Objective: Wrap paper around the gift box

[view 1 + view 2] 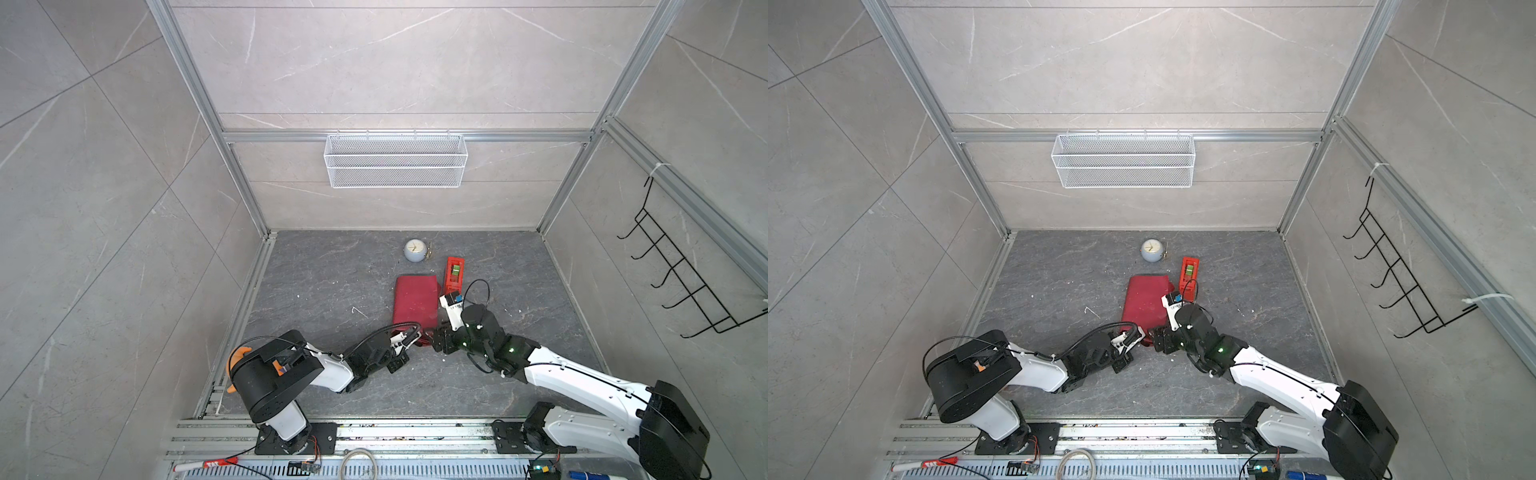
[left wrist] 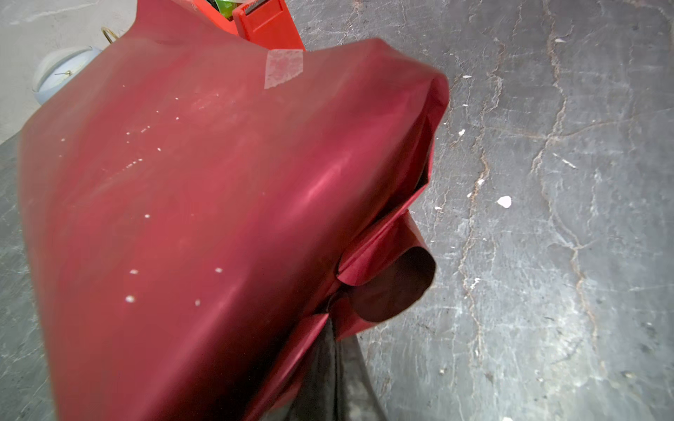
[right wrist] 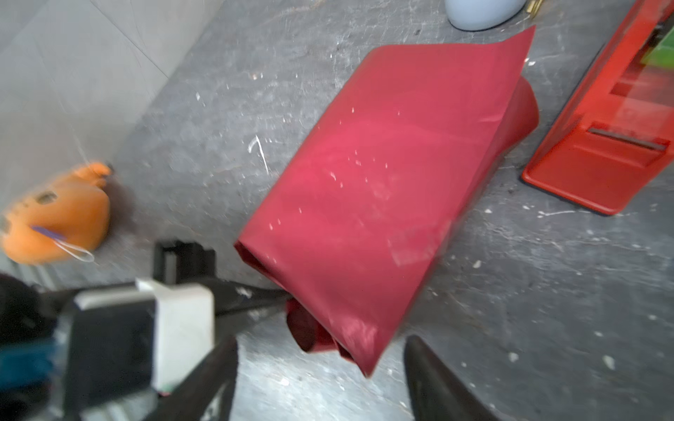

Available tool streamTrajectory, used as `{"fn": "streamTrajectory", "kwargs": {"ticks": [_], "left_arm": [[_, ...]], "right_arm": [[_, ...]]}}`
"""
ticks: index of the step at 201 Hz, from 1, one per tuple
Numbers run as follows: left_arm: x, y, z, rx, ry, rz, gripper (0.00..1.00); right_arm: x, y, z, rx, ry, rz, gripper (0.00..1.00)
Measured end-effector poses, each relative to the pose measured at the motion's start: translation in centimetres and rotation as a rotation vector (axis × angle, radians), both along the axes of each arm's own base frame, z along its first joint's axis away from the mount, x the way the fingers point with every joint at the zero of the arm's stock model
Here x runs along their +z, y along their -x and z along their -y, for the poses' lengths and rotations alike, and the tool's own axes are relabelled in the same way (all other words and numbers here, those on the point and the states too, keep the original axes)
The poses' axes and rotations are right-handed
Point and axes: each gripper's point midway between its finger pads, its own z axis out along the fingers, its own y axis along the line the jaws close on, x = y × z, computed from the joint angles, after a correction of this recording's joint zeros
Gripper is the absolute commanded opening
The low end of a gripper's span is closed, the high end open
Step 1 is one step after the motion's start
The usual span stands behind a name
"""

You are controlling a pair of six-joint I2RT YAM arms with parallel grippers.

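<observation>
Left fingers (image 3: 251,300) tight on paper (image 3: 383,182) end; right fingers (image 3: 434,375) apart.

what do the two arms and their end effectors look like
The left arm and right arm have white shells, bulky black joints and black bases. Thin black cables loop to white wrist cameras. Green lights dot the right arm. The left end effector and right end effector have black fingers.

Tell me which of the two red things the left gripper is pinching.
The dark red paper, wrapped round the box: the left gripper is shut on its near end. The brighter red tape dispenser with the green roll stands beside it, not held.
</observation>
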Motion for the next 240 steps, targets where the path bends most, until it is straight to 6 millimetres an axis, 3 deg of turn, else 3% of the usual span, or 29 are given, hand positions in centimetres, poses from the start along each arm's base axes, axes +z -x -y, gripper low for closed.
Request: {"fn": "streamTrajectory", "kwargs": {"ticks": [42, 94, 147, 189, 240], "left_arm": [[-0.1, 0.0, -0.1, 0.006, 0.003, -0.011, 0.0], [-0.2, 0.1, -0.2, 0.004, -0.002, -0.022, 0.0], [-0.3, 0.3, -0.1, -0.005, -0.004, -0.03, 0.0], [-0.3, 0.4, 0.2, -0.021, -0.006, -0.041, 0.0], [-0.3, 0.7, 0.5, -0.046, -0.024, -0.063, 0.18]], "right_arm": [[-5.9, 2.3, 0.9, 0.02, 0.128, -0.021, 0.84], [-10.1, 1.9, 0.7, 0.011, 0.182, 0.006, 0.84], [-10.3, -0.7, -0.2, -0.062, 0.148, 0.114, 0.77], [-10.4, -1.4, 0.2, -0.105, 0.121, 0.163, 0.71], [-10.3, -1.9, 0.1, -0.143, 0.079, 0.184, 0.69]]}}
